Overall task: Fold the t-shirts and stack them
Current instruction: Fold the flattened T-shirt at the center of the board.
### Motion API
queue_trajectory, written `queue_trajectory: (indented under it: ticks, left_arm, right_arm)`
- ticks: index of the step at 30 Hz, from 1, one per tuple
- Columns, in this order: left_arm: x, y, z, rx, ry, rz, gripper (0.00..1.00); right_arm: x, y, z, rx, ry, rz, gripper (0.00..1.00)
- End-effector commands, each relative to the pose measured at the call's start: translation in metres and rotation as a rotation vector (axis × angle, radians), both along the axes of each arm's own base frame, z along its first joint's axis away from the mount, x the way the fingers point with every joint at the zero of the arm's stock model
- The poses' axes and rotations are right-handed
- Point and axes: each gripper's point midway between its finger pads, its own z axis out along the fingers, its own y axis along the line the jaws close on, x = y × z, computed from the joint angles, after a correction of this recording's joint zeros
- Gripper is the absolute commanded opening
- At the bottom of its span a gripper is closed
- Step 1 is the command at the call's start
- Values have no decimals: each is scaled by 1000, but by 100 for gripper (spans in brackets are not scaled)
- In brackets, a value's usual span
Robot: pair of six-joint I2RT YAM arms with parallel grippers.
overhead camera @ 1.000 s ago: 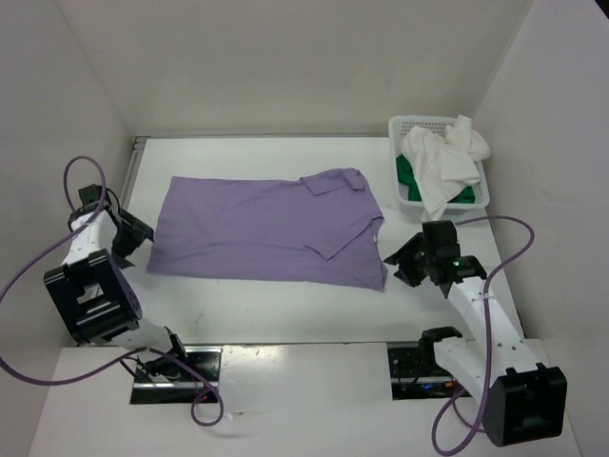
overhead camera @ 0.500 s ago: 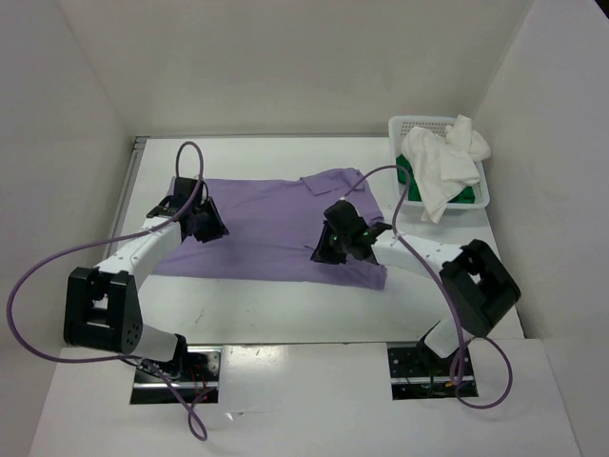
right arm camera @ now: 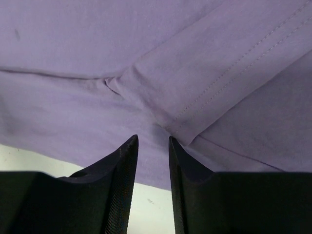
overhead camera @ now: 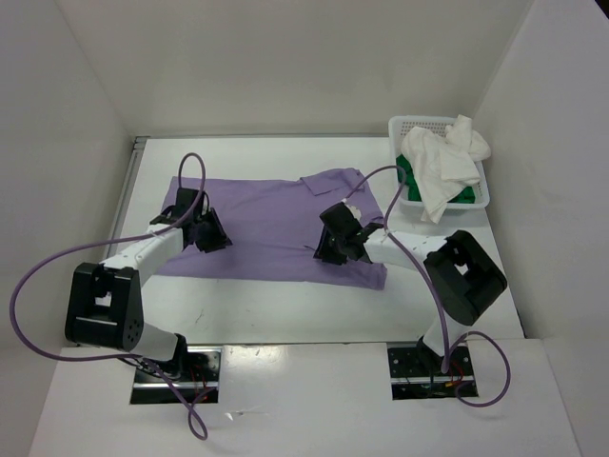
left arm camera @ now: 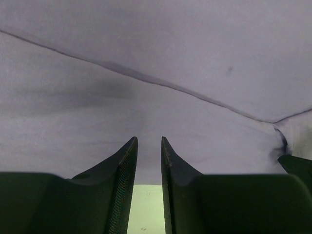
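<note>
The left gripper (left arm camera: 149, 140) and right gripper (right arm camera: 153, 138) are sitting low over the spread lavender t-shirt (overhead camera: 266, 214), jaws narrowly parted. I can't tell whether they're pinching cloth.

A white perforated plastic basket (overhead camera: 419, 121) sits at the far right corner of the white tabletop (overhead camera: 276, 305).

Bare table (overhead camera: 285, 300) fronts the lavender shirt (overhead camera: 266, 228); basket (overhead camera: 419, 121) fills far-right corner.
</note>
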Motion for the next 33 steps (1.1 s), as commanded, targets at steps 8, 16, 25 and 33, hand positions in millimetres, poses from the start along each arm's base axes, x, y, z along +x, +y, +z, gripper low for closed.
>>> queue_trajectory:
  ticks: [8, 16, 25, 33]
  left_arm:
    - [1, 18, -7, -26, 7, 52, 33]
    - [-2, 26, -8, -29, 16, 77, 33]
    - [0, 34, -6, -21, 6, 103, 33]
    - [-4, 33, -11, -28, 14, 98, 33]
  right_arm:
    - [27, -13, 17, -40, -95, -102, 38]
    - [19, -24, 45, -23, -118, -114, 38]
    - [15, -25, 15, -87, -53, -77, 39]
    - [16, -25, 3, -105, -40, -68, 38]
